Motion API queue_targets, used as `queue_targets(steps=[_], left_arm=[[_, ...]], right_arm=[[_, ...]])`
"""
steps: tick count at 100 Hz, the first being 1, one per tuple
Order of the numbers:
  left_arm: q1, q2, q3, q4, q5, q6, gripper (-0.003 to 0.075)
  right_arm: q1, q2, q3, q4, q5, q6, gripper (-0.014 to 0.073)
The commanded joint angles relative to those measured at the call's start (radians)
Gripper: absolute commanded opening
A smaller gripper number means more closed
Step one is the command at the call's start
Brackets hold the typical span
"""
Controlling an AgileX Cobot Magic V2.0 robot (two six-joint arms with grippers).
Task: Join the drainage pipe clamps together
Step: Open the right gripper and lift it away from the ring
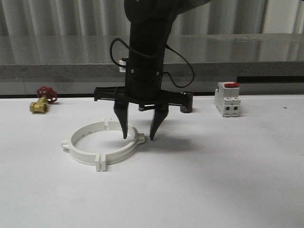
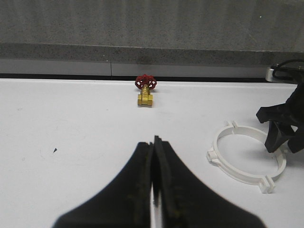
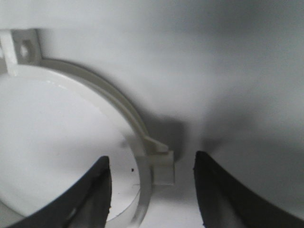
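The 2 white plastic half-ring pipe clamps (image 1: 102, 145) lie flat on the white surface (image 1: 213, 180), put together as 1 ring. Small flat tabs stick out where the halves meet. The ring sits left of the middle of the surface.

The right tool (image 1: 138, 137) hangs just over the right side of the ring. Its 2 black fingers (image 1: 122, 121) point down and are spread apart. 1 finger is over the inside of the ring and the other is over the outside, with a tab of the ring between them. They hold nothing. I cannot tell if the tips touch the surface.

The left tool (image 2: 155, 185) is well apart from the ring, with its fingers pressed together and nothing between them.

A small brass valve with a red round handle (image 1: 42, 100) rests at the far left. A white boxy switch with a red top (image 1: 226, 99) stands at the far right. A small dark cylinder (image 1: 186, 102) stands behind the right tool.
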Motion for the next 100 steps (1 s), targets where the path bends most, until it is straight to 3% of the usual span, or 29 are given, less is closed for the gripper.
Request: queue_targets(steps=[1, 24, 43, 57, 100], left_arm=[[0.000, 0.009, -0.024, -0.009, -0.075, 0.005, -0.0021], [0.000, 0.009, -0.024, -0.009, -0.075, 0.005, -0.0021], [0.000, 0.009, -0.024, -0.009, -0.075, 0.005, -0.0021], [0.000, 0.009, -0.024, -0.009, -0.075, 0.005, -0.0021], [0.000, 0.009, -0.024, -0.009, -0.075, 0.005, -0.0021]], right_arm=[[0.002, -0.109, -0.033, -0.006, -0.015, -0.063, 0.0416], [0.002, -0.192, -0.030, -0.006, 0.065, -0.320, 0.0374], [-0.010, -0.275, 0.047, -0.008, 0.099, -0.425, 0.0081], [-0.038, -0.370, 0.170, -0.009, 0.052, -0.425, -0.0068], [-0.229, -0.740, 0.593, -0.044, -0.085, -0.407, -0.0067]])
